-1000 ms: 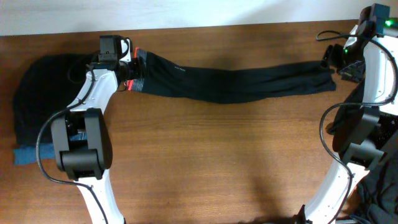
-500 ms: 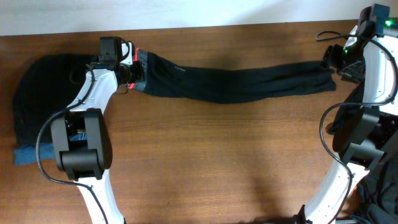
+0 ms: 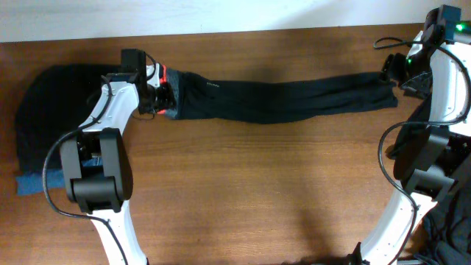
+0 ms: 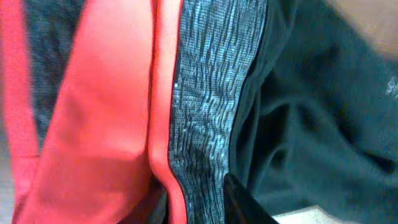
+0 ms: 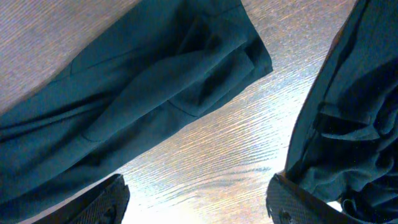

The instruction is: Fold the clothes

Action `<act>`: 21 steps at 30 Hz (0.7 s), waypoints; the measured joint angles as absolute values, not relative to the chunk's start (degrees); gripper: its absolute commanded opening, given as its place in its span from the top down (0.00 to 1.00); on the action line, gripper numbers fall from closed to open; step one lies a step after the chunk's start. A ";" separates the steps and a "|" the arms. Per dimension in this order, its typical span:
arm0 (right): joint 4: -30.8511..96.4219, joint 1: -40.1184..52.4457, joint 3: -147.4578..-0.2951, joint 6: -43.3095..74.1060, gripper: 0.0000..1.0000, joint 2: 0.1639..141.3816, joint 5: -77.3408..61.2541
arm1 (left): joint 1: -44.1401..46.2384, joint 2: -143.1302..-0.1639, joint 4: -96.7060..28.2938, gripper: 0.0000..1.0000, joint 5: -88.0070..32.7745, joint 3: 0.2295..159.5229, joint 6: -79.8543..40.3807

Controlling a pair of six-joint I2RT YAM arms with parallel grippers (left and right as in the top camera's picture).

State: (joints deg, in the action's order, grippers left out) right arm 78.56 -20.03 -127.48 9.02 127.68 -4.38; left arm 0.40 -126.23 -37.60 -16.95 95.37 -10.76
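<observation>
Long black leggings [image 3: 280,99] lie stretched across the back of the wooden table [image 3: 257,184]. Their grey-speckled, coral-red edged waistband [image 3: 168,92] is bunched at the left end. My left gripper [image 3: 158,94] is shut on that waistband. In the left wrist view the red and grey band [image 4: 186,112] fills the picture, and one dark fingertip [image 4: 249,205] presses against it; the other finger shows at the bottom too. My right gripper [image 3: 394,73] hovers open over bare wood beside the leg cuffs [image 5: 236,56], its fingers [image 5: 106,199] wide apart with nothing between them.
A heap of plain black clothes [image 3: 44,118] sits at the far left, with a blue cloth [image 3: 29,184] at its near edge. More dark fabric [image 5: 354,124] hangs at the right edge by the right arm's base [image 3: 430,169].
My left gripper closed on the waistband and drew it slightly right, so the band has bunched up and its red edge shows on top. The right arm has not moved.
</observation>
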 measured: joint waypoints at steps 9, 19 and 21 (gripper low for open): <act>78.87 -20.03 -127.48 9.02 0.24 127.68 -4.38 | -1.19 -126.23 -35.29 0.58 -15.59 102.13 -11.18; 78.89 -20.03 -127.48 8.99 0.23 127.68 -4.38 | -1.15 -126.56 -33.82 0.55 -8.32 102.98 -11.20; 78.91 -20.03 -127.48 8.99 0.23 127.68 -4.38 | -1.15 -127.44 -33.19 0.55 -7.77 102.98 -11.18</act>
